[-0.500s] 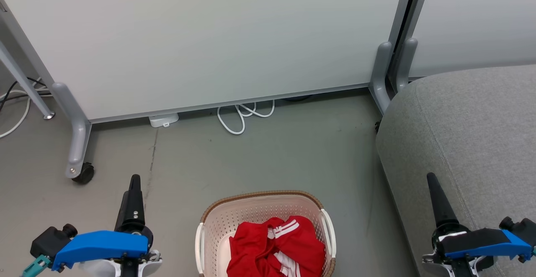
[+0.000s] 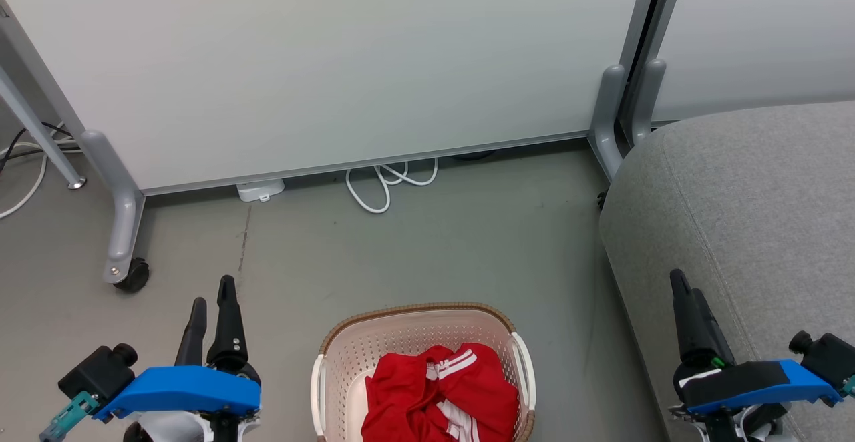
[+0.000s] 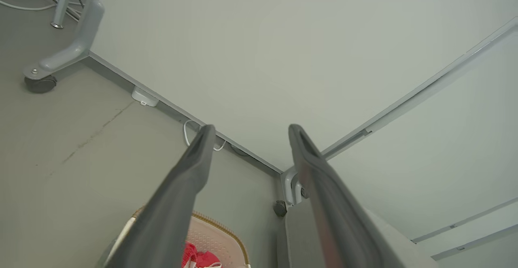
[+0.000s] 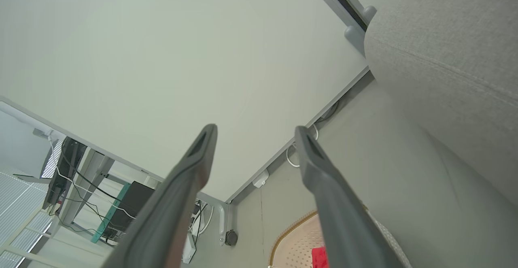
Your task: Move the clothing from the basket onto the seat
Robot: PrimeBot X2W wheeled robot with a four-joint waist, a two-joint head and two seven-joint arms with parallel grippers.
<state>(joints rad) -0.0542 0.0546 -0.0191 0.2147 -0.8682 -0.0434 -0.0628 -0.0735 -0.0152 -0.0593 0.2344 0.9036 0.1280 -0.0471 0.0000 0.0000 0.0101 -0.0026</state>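
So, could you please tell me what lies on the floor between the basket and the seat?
Nothing stands there: the head view shows a bare strip of grey floor between the basket and the seat.

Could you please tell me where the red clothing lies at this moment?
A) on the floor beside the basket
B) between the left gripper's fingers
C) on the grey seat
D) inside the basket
D: the clothing lies bunched inside the basket, below its brown rim.
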